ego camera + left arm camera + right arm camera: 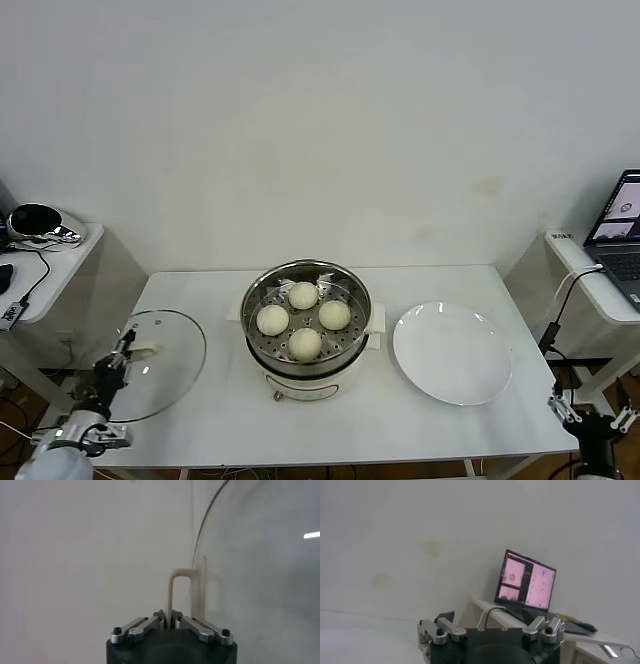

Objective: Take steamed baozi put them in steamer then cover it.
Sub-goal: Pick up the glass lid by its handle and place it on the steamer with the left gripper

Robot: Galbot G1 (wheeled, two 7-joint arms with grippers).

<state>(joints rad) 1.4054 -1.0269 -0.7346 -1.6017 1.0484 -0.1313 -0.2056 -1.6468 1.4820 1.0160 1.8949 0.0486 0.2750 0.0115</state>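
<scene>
The steamer (246, 308), a shiny steel pot on a white base, stands uncovered at the table's middle. Several cream baozi (303, 295) sit on its perforated tray. The round glass lid (165, 370) is at the table's left end, left of the steamer. My left gripper (120, 358) is shut on the lid's cream handle (140, 352). In the left wrist view the gripper (170, 616) pinches one leg of the handle (180, 575), with the glass lid (260, 580) beside it. My right gripper (590, 412) is open and empty, raised off the table's front right corner; it also shows in the right wrist view (490, 627).
An empty white plate (452, 352) lies right of the steamer. A side shelf at the left holds a black and silver object (40, 222). A laptop (620, 225) stands on a shelf at the right, with cables hanging beside the table.
</scene>
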